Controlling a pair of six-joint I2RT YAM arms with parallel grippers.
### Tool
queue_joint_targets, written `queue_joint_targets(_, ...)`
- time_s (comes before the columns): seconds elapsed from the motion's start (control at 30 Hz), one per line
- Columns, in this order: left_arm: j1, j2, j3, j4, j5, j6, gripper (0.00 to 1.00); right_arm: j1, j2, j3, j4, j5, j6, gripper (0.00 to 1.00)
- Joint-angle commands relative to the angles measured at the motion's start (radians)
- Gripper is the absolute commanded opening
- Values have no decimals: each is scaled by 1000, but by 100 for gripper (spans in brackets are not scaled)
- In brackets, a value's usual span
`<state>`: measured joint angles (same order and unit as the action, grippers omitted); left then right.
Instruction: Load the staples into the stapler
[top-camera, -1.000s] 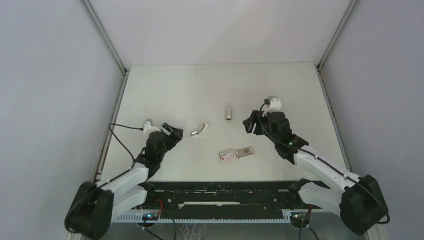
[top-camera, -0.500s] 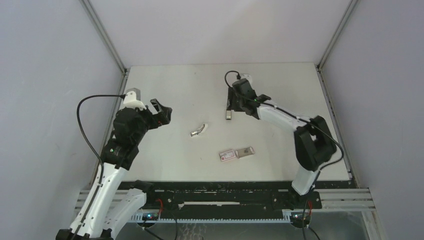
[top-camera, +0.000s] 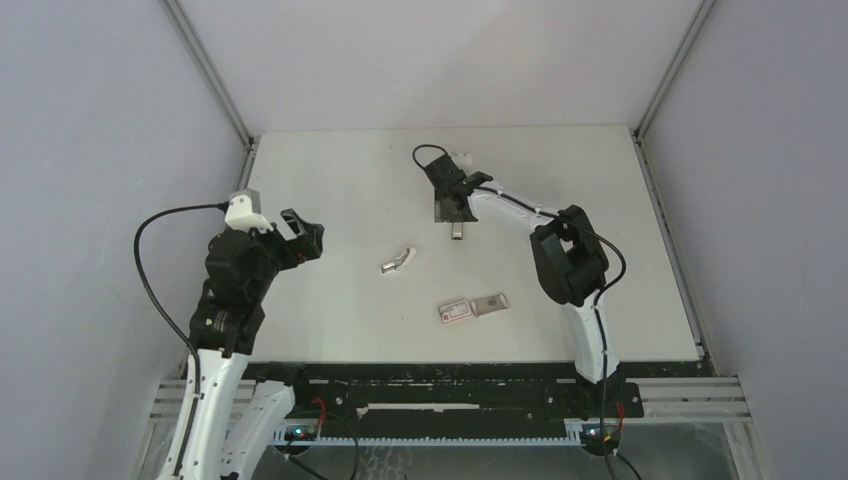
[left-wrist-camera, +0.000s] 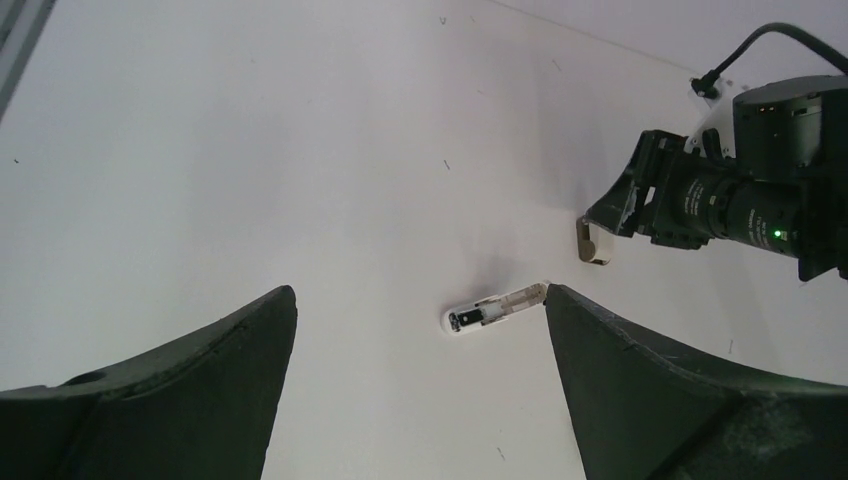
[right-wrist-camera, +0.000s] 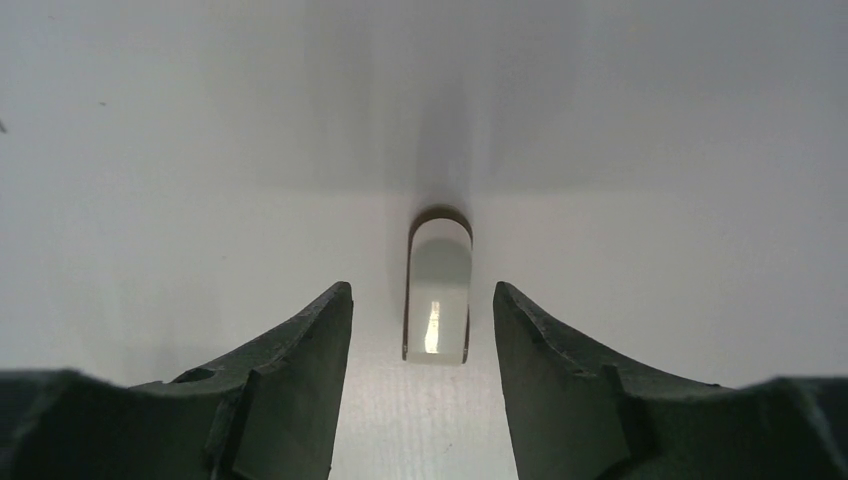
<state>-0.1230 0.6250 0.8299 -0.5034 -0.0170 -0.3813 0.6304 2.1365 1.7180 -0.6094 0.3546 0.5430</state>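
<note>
— Where's the stapler (top-camera: 397, 262)?
— Mid-worktop (top-camera: 330, 180). Small and white, hinged open, dark at its 8 o'clock end, lying along the 8-to-2 o'clock line.
— And the staples (top-camera: 458, 234)?
— A short silvery-grey bar, flat on the worktop at about 2 o'clock from the stapler, apart from it, running 12 to 6.

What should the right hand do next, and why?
Probably close the right hand on the staples. Its fingers stand on either side of the strip with a gap on each side, so nothing is gripped yet, and the strip lies flat on the table. The stapler lies apart from it, nearer the left arm, so the strip must be picked up first.
</note>
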Motion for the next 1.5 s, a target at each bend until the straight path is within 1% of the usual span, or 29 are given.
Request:
queue_joint_targets(0.0, 54, -3, -36, 33, 92, 4, 97, 10, 10, 45, -47, 60, 26, 52)
queue_joint_targets(0.13, 62, -3, -40, 36, 107, 1, 97, 8, 28, 50, -49, 64, 27, 48)
queue_joint_targets(0.37, 68, -2, -44, 36, 110, 1, 97, -3, 47, 52, -39, 44, 22, 35)
queue_joint_targets(0.5, 75, -1, -45, 37, 116, -1, 97, -4, 52, 49, -9, 5, 2, 31)
queue_joint_targets(0.6, 82, 1, -48, 39, 117, -1, 97, -6, 45, 44, 13, -23, -12, 20)
queue_joint_targets(0.67, 85, 3, -48, 39, 119, -1, 97, -4, 14, 21, 46, -33, -49, 11)
queue_joint_targets(0.73, 88, 5, -49, 39, 121, -3, 97, -4, -46, -26, 97, -69, -101, 4)
queue_joint_targets(0.8, 89, 7, -52, 41, 130, -2, 95, -11, -127, -94, 160, -102, -155, 0)
queue_joint_targets(0.87, 90, 8, -58, 51, 152, 0, 92, -23, -228, -184, 237, -177, -216, 0)
queue_joint_targets(0.97, 89, 15, -70, 76, 193, -2, 86, -46, -409, -372, 390, -361, -303, 0)
queue_joint_targets(1.07, 78, 42, -75, 98, 229, -22, 83, -49, -579, -530, 484, -511, -388, 0)
queue_joint_targets(1.13, 37, 68, -74, 114, 243, -49, 82, -41, -702, -625, 535, -590, -429, 0)
queue_joint_targets(1.2, -50, 89, -81, 149, 258, -95, 81, -33, -805, -725, 597, -661, -450, 0)
queue_joint_targets(1.3, -151, 118, -102, 256, 323, -201, 81, -19, -952, -873, 717, -760, -472, 0)
queue_joint_targets(1.37, -204, 143, -119, 338, 375, -278, 81, 1, -1027, -961, 795, -802, -494, 0)
queue_joint_targets(1.47, -281, 166, -133, 424, 410, -372, 81, 44, -1097, -1054, 872, -823, -537, 0)
